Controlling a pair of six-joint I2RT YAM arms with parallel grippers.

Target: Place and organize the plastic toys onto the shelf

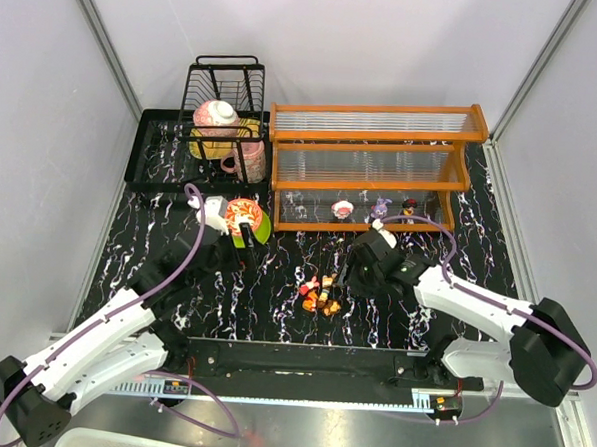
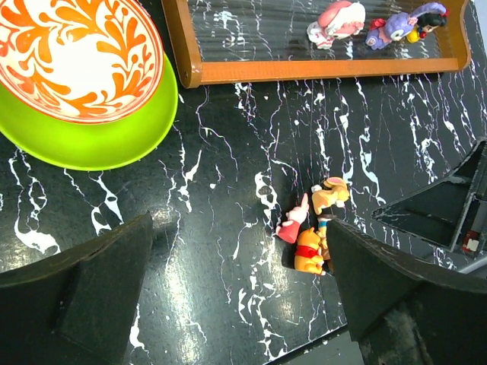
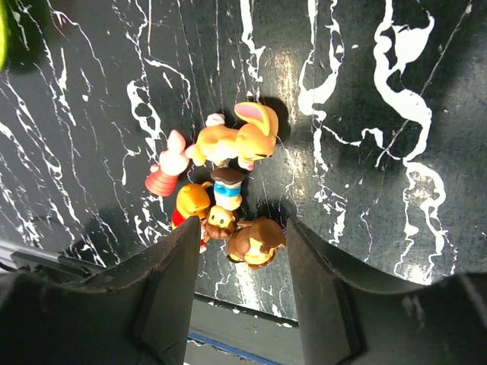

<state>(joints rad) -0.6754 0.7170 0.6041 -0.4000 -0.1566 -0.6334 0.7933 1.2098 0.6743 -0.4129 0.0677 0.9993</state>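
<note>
Wire dish rack (image 1: pixel 226 80) back left on a black tray (image 1: pixel 150 156), with a pink-white pot (image 1: pixel 216 113) and pink mug (image 1: pixel 244 163) in it. Orange swirly bowl (image 2: pixel 76 53) sits on a lime plate (image 2: pixel 114 144), on the black marbled desk (image 2: pixel 228 190).

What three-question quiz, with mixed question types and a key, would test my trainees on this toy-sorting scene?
1. True or false: all the plastic toys already sit on the shelf.
2. How many figurines stand on the shelf's lowest tier? A) one B) three C) six
3. Fill in: the right gripper hangs beside the loose cluster with ___ between its fingers.
Key: 1 false; 2 B; 3 nothing.
</note>
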